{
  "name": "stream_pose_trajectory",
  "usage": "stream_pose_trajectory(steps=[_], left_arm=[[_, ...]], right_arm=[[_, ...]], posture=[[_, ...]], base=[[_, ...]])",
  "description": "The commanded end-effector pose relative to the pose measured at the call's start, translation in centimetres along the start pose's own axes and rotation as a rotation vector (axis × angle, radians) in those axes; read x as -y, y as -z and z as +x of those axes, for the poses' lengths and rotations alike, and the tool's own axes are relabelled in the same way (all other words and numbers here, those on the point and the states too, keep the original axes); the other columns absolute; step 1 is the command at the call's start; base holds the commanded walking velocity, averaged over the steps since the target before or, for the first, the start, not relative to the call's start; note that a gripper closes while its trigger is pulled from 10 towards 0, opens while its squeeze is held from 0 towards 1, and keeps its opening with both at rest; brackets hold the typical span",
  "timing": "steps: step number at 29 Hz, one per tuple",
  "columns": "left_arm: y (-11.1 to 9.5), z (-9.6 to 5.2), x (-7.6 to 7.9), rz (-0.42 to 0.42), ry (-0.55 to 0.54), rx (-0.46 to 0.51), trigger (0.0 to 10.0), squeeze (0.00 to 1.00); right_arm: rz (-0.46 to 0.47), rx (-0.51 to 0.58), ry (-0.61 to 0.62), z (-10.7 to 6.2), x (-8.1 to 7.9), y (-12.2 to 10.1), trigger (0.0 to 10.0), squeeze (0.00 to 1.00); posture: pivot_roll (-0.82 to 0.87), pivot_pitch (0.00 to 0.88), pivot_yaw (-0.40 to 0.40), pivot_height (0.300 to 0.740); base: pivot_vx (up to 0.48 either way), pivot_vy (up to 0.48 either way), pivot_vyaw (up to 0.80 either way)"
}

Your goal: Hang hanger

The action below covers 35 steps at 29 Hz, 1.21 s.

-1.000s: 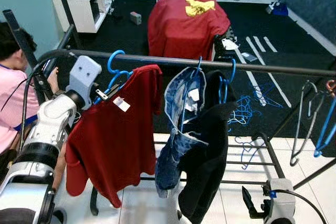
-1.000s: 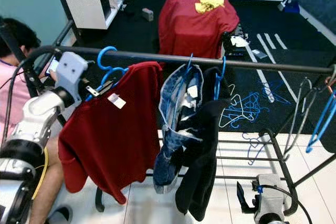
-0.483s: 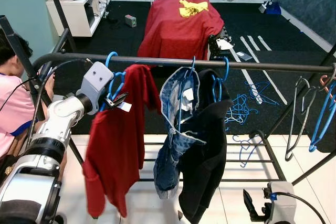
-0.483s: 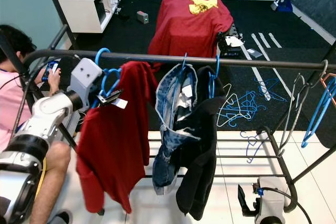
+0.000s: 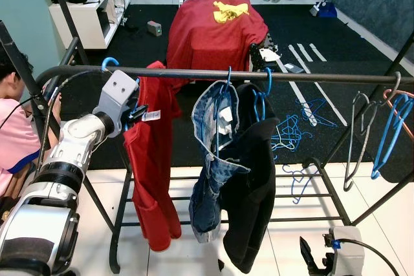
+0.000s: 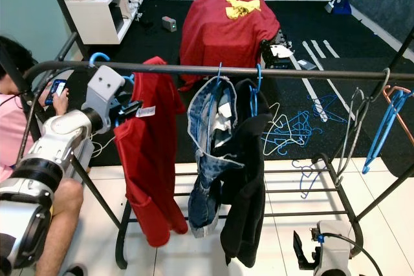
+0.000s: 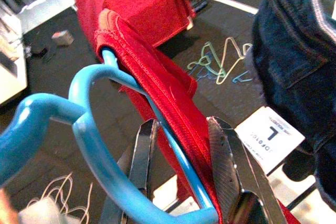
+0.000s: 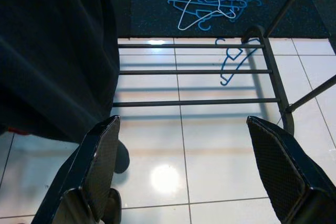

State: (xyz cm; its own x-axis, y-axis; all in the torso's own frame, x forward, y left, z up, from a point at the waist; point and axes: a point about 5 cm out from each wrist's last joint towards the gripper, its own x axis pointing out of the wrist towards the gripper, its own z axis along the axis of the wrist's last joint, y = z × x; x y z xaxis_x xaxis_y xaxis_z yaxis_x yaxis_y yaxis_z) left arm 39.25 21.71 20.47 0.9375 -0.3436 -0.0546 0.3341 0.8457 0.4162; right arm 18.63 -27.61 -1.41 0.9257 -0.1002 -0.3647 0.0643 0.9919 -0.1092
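Our left gripper [image 7: 178, 150] is raised just under the dark rail [image 5: 259, 74] of the clothes rack, its two fingers [image 7: 140, 153] pinched on the blue hanger [image 7: 94, 145] and the collar of the red shirt [image 5: 154, 159] that hangs from it. The hanger's hook [image 5: 108, 63] sits over the rail at its left end, and the shirt drops straight down from there, a white size tag [image 5: 151, 115] dangling beside our fingers. Further right along the rail hang a denim garment [image 5: 213, 159] and a black garment [image 5: 252, 179], touching each other, each on a blue hanger. Near the rail's right end hang bare hangers [image 5: 381, 134], grey and blue. Our right gripper [image 8: 184, 171] hangs low beneath the rail, fingers spread wide and holding nothing, over white floor tiles [image 8: 210, 150]. Beyond the rail, loose hangers [image 5: 297, 127] lie on the dark carpet. A person [image 5: 16, 134] in pink sits left of the rail.
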Motion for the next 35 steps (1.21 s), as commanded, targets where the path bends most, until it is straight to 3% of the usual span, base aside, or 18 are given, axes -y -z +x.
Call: stream_pose_trajectory(steps=[1, 2, 5, 6, 7, 8, 9, 11, 12, 13, 21, 24, 25, 26, 32, 35], left_arm=[[0.3, -0.9, -2.1, -0.015, -0.07, -0.044, 0.0, 0.0], [-0.4, -1.5, -3.1, 0.002, -0.075, -0.01, 0.0, 0.0], [-1.0, -2.1, -3.9, 0.013, -0.062, 0.033, 0.0, 0.0], [-1.3, -3.1, -4.4, 0.032, -0.015, 0.084, 0.8, 0.0], [-1.5, -3.9, -4.8, 0.046, 0.022, 0.117, 2.5, 0.0], [-1.5, -3.9, -4.8, 0.046, 0.022, 0.117, 2.5, 0.0], [-1.5, -4.8, -5.1, 0.057, 0.05, 0.139, 3.8, 0.0], [-1.5, -4.8, -5.1, 0.057, 0.05, 0.139, 3.8, 0.0], [-1.5, -5.6, -5.2, 0.073, 0.078, 0.16, 4.3, 0.0], [-1.6, -6.0, -4.7, 0.076, 0.13, 0.189, 10.0, 0.0], [-1.7, -6.0, -3.0, 0.073, 0.22, 0.223, 10.0, 0.0], [-1.0, -4.0, 0.1, 0.044, 0.232, 0.208, 10.0, 0.0], [-1.0, -4.0, 0.1, 0.044, 0.232, 0.208, 10.0, 0.0], [-1.0, -3.2, 1.2, 0.03, 0.212, 0.206, 10.0, 0.0], [-1.4, -2.4, 1.9, 0.023, 0.175, 0.197, 10.0, 0.0], [-1.0, -1.9, 2.7, 0.088, 0.19, 0.124, 10.0, 0.0]], right_arm=[[-0.011, -0.011, 0.002, -0.2, 0.1, 0.4, 10.0, 0.0], [-0.013, -0.01, 0.0, -0.2, 0.1, 0.3, 10.0, 0.0], [-0.014, -0.008, -0.001, -0.1, 0.0, 0.3, 10.0, 0.0], [-0.015, -0.007, -0.002, -0.1, 0.0, 0.3, 10.0, 0.0], [-0.015, -0.007, -0.003, -0.1, 0.0, 0.3, 10.0, 0.0], [-0.015, -0.007, -0.003, -0.1, 0.0, 0.3, 10.0, 0.0], [-0.016, -0.007, -0.004, -0.1, 0.0, 0.3, 10.0, 0.0], [-0.016, -0.007, -0.004, -0.1, 0.0, 0.3, 10.0, 0.0], [-0.017, -0.007, -0.007, -0.1, -0.1, 0.3, 10.0, 0.0], [-0.018, -0.006, -0.011, -0.1, -0.1, 0.2, 10.0, 0.0], [-0.02, -0.002, -0.02, 0.1, -0.2, 0.0, 10.0, 0.0], [-0.019, 0.005, -0.024, 0.2, -0.4, -0.1, 10.0, 0.0], [-0.019, 0.005, -0.024, 0.2, -0.4, -0.1, 10.0, 0.0], [-0.018, 0.008, -0.024, 0.2, -0.5, -0.2, 10.0, 0.0], [-0.017, 0.01, -0.019, 0.2, -0.5, -0.2, 10.0, 0.0], [-0.015, 0.011, -0.017, 0.1, -0.4, -0.2, 10.0, 0.0]], posture=[[-0.09, 0.127, -0.009, 0.74], [-0.09, 0.122, -0.01, 0.74], [-0.09, 0.122, -0.01, 0.74], [-0.08, 0.12, -0.011, 0.74], [-0.08, 0.12, -0.012, 0.74], [-0.08, 0.12, -0.012, 0.74], [-0.07, 0.12, -0.014, 0.74], [-0.07, 0.12, -0.014, 0.74], [-0.07, 0.122, -0.018, 0.74], [-0.06, 0.124, -0.023, 0.74], [-0.06, 0.127, -0.026, 0.74], [-0.07, 0.134, -0.02, 0.74], [-0.07, 0.134, -0.02, 0.74], [-0.07, 0.134, -0.019, 0.74], [-0.07, 0.136, -0.016, 0.74], [-0.08, 0.137, -0.015, 0.74]], base=[[0.0, 0.0, 0.0], [0.0, 0.0, 0.0], [0.0, 0.0, 0.0], [0.0, 0.0, 0.0], [0.0, 0.0, 0.0], [0.0, 0.0, 0.0], [0.0, 0.0, 0.0], [0.0, 0.0, 0.0], [0.0, 0.0, 0.0], [0.0, 0.0, 0.0], [0.0, 0.0, 0.0], [0.0, 0.0, 0.0], [0.0, 0.0, 0.0], [0.0, 0.0, 0.0], [0.0, 0.0, 0.0], [0.0, 0.0, 0.0]])
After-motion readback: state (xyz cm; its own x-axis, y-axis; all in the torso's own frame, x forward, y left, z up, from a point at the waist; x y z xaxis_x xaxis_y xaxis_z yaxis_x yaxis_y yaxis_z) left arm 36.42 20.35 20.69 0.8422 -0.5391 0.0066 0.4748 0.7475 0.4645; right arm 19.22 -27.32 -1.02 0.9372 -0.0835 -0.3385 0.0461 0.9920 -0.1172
